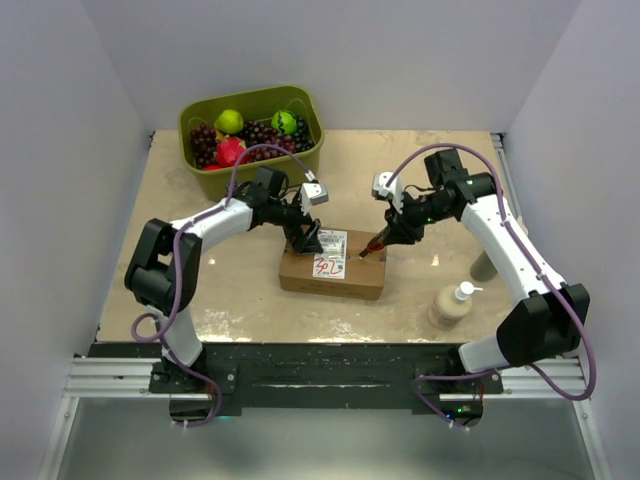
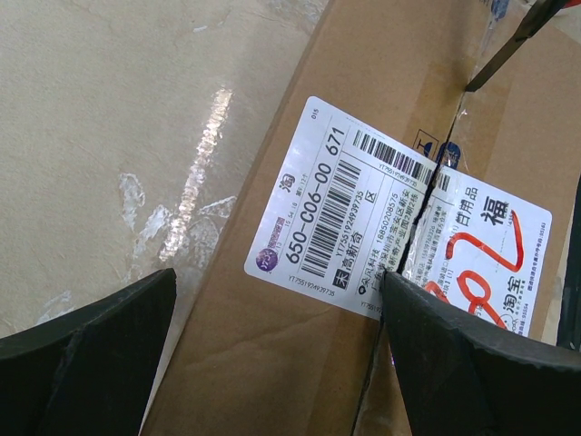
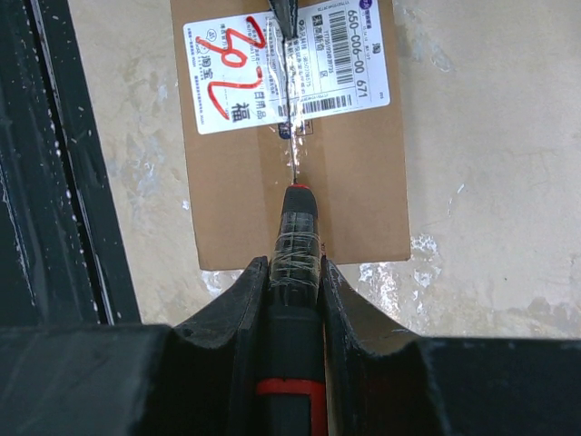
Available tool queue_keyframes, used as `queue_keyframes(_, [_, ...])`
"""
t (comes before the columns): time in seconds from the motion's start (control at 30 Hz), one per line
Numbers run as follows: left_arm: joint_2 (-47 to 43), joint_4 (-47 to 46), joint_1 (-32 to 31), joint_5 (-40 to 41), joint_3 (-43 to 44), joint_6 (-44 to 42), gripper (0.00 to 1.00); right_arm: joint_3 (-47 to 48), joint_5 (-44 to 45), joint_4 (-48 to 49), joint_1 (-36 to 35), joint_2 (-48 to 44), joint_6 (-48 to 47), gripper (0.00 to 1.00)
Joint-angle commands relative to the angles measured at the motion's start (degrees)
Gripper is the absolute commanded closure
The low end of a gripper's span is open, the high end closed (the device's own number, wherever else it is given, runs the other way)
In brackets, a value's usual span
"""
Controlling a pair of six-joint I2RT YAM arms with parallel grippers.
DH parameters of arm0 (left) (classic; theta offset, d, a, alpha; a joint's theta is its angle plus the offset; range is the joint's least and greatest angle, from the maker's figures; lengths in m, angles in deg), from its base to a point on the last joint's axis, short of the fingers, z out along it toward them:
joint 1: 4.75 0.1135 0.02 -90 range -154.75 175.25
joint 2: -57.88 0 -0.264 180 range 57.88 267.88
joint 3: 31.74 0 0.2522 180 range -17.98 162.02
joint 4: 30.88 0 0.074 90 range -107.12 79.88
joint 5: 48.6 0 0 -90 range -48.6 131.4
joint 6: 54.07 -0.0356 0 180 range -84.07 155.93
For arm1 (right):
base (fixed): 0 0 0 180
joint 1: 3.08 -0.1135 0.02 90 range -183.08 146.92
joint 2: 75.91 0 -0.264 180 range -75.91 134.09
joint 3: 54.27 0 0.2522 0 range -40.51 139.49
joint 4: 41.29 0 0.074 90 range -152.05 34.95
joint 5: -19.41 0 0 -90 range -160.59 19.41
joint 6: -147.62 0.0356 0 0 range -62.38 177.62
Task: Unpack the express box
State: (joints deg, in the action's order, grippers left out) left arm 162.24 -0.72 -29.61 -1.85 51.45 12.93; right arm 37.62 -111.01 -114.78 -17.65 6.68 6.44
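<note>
Cardboard express box (image 1: 333, 275): closed | olive bin (image 1: 250, 100): fruit (image 1: 229, 121) | right end effector (image 3: 290, 268): grips cutter (image 3: 295, 218)

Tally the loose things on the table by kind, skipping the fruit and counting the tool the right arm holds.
Express box: 1
Olive-green bin: 1
Pump bottle: 1
Beige cylinder: 1
Black-and-red tool: 1
Total: 5

So the express box (image 1: 332, 268) is a plain brown corrugated carton lying flat around the middle of the table (image 1: 420, 170), top face up, flaps down. A white label (image 2: 336, 218) with barcodes and red scribbles sits across the centre seam, and a dark slit runs along that seam right through it.
</note>
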Motion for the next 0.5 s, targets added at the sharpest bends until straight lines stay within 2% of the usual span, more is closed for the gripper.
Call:
queue_keyframes(0.0, [3.05,0.82,0.43,8.62,-0.08,-2.57,0.02,2.12,7.37,-5.14,0.94,0.47,-1.65,1.00])
queue_keyframes(0.47, [3.31,0.65,0.87,11.16,-0.61,-2.92,0.04,3.70,11.95,-9.97,3.05,-0.32,-2.43,1.00])
